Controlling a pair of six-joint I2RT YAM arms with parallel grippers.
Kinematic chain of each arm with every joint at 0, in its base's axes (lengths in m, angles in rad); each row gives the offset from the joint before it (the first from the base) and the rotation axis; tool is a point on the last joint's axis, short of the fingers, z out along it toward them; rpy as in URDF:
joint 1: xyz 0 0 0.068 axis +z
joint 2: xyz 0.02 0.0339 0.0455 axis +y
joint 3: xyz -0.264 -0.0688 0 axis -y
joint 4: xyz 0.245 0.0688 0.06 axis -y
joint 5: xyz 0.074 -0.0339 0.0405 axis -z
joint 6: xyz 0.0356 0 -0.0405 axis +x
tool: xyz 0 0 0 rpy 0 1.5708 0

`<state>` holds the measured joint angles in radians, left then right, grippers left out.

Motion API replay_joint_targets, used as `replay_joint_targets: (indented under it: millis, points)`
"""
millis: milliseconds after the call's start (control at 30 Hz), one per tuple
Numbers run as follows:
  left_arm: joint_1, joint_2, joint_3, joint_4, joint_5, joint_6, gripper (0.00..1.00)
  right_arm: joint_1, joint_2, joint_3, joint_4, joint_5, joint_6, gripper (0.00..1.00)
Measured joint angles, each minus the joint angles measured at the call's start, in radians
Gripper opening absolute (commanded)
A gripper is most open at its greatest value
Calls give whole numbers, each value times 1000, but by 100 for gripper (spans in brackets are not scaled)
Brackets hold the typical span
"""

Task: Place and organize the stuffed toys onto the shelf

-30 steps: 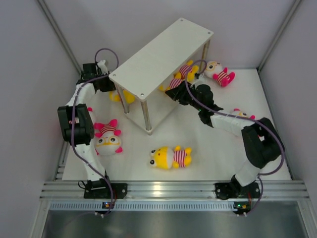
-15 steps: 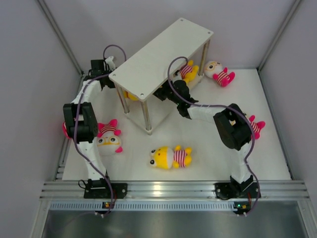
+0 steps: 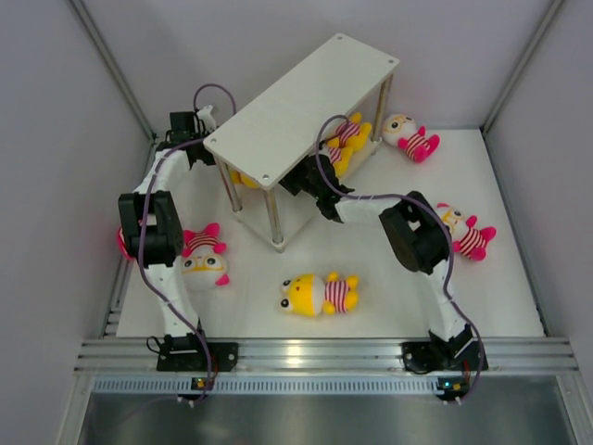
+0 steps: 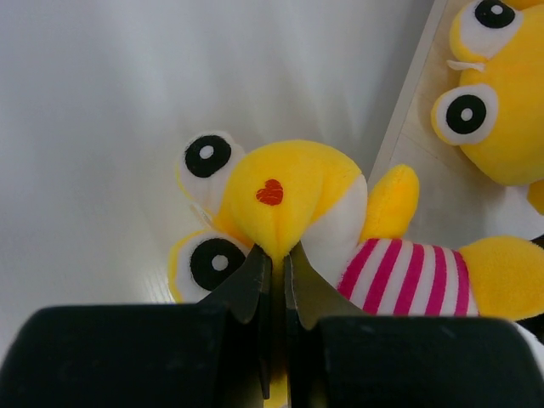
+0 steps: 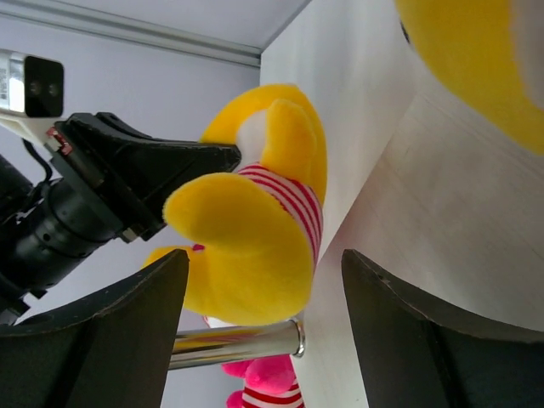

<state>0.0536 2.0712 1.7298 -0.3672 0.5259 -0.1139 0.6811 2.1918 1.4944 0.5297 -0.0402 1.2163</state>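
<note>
Clenched on a fold of plush at the head of a yellow toy: the left gripper, jaws all but meeting. Head hanging past the edge of the lower board, striped shirt and one arm over it; resting or lifted, impossible to tell. One foot cut off at the right edge, the rest of the lower body hidden behind the black fingers. On that board, top right, a second toy, yellow, only its face in frame.

Right gripper released, fingers wide apart, clamping nothing. Just beyond the tips, the same yellow toy, feet toward the lens, face hidden behind its own body. Top right, a yellow bulge of plush, too cropped to tell which toy. At the bottom, a metal post and a scrap of pink toy, mostly cut off.

From above, both grippers hidden under the shelf, left at the far-left corner, right reaching in from the front. Beneath its top, only patches of yellow plush near the left posts and at the right end. Loose on the table: a front toy, yellow, in full view; a far toy beside the shelf's right end; a right toy partly behind the right arm; a left toy beside the left arm; behind that arm, a pink sliver, too hidden to identify.
</note>
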Motion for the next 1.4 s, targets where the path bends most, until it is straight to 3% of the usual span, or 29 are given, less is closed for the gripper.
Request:
replay_joint_targets:
  millis: [300, 400, 433, 500, 533, 567, 633, 667, 800, 1033, 1400]
  points:
    - [0, 0, 0, 1, 31, -7, 0, 5, 70, 53, 3, 1, 26, 72]
    - [0, 0, 0, 1, 32, -6, 0, 5, 92, 72, 8, -7, 37, 47]
    - [0, 0, 0, 1, 32, -4, 0, 5, 98, 80, 8, -10, 41, 32]
    - [0, 0, 0, 1, 32, -3, 1, 5, 109, 94, 10, -18, 46, 17]
    - [0, 0, 0, 1, 32, -2, 2, 6, 111, 95, 9, -21, 47, 4]
    - [0, 0, 0, 1, 32, 0, 8, 6, 111, 95, 11, -24, 48, 0]
    - [0, 0, 0, 1, 32, 11, 18, 6, 110, 91, 19, -25, 42, 0]
    - [0, 0, 0, 1, 34, 14, 33, 6, 109, 85, 25, -25, 39, 0]
    - [5, 0, -5, 1, 34, 13, 61, 4, 78, 14, 52, -26, 9, 0]
    - [29, -18, -34, -19, -6, 17, 72, -5, -58, -142, 75, -42, -68, 0]
    - [40, -119, -125, -77, -167, 98, 72, -50, -280, -404, 86, -51, -151, 0]
